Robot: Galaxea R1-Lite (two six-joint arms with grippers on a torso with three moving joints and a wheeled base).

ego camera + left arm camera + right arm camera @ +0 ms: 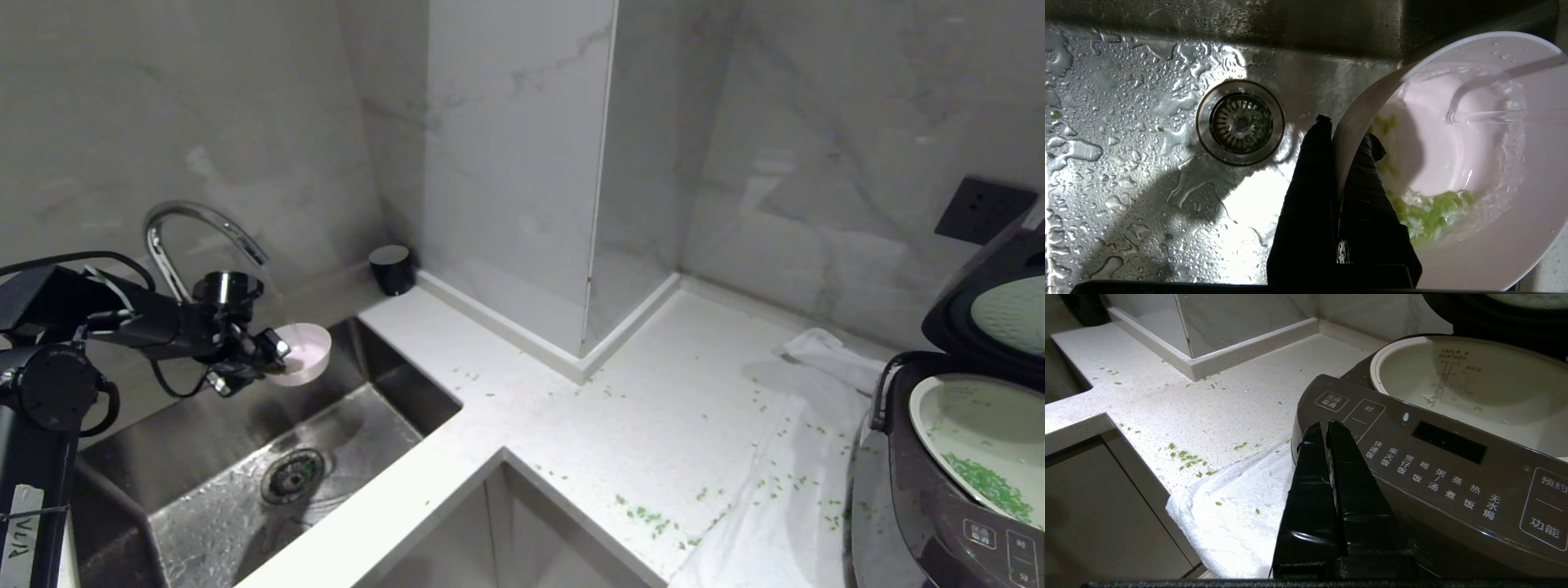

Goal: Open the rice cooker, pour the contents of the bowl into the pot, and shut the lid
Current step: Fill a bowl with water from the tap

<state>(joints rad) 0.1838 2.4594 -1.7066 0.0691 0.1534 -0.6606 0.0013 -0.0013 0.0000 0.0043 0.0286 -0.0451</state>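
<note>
Here the left gripper (1345, 134) pinches the pale pink bowl's (1474, 253) rim, hiding part; blurred green contents (1433, 212) lie wet inside, beside its fingertips.

bowl (304, 353) over sink (245, 465) — cooker (939, 490) right

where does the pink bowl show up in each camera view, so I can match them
Head view: bowl at left, under the faucet, over the sink, in the left claw.
Left wrist view: bowl fills the right side, rim pinched by the claw.
Right wrist view: not in it.
Shared landmark: the sink drain.
</note>
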